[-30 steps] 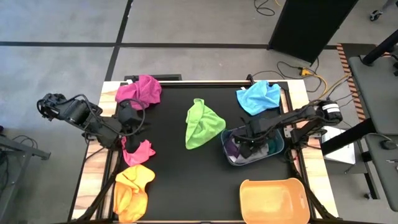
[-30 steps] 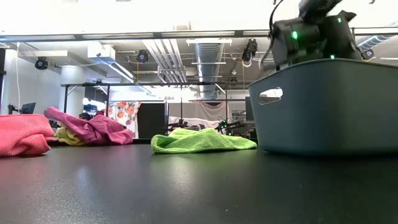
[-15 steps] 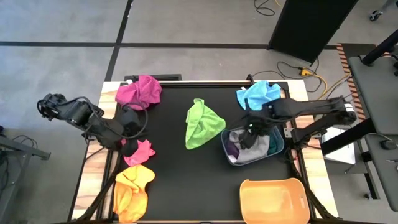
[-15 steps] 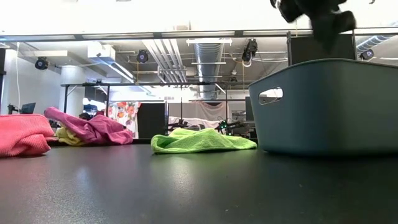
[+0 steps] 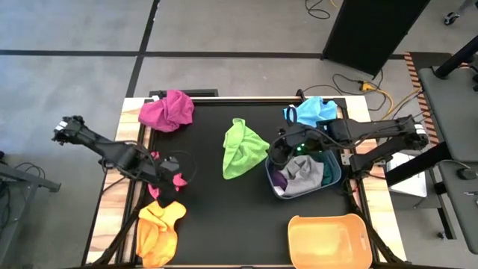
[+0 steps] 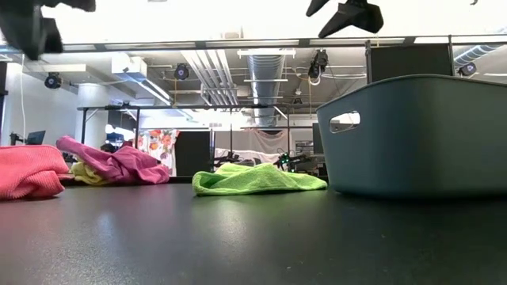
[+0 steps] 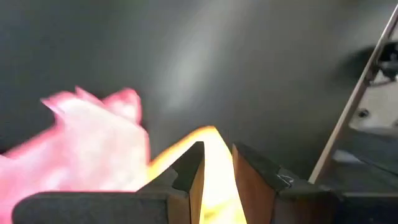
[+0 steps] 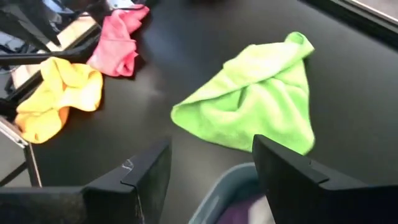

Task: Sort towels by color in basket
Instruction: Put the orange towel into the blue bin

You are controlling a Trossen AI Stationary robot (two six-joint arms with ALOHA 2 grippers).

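My left gripper (image 5: 170, 178) (image 7: 217, 158) hovers over the pink towel (image 5: 157, 161) (image 7: 93, 143), a narrow gap between its fingers. The orange-yellow towel (image 5: 159, 228) (image 7: 186, 146) lies just on the near side of it. My right gripper (image 5: 280, 149) (image 8: 211, 155) hangs wide open above the left rim of the grey-blue basket (image 5: 270, 170) (image 6: 420, 134), facing the lime towel (image 5: 243, 149) (image 8: 255, 102). A grey towel (image 5: 302, 172) and a purple towel (image 5: 278, 179) lie in the basket. The magenta towel (image 5: 168, 110) and the light blue towel (image 5: 310, 113) lie near the far edge.
An orange tub (image 5: 326, 239) stands at the near right corner. Bare black tabletop lies between the lime towel and the pink towel. Wooden table edges run along both sides, with cables on the floor beyond the far right corner.
My right gripper has risen out of the basket and moved toward the table's left, over the basket's left rim; the grey towel now shows on top inside. My left gripper has swung toward the near edge, from beside the magenta towel to above the pink one.
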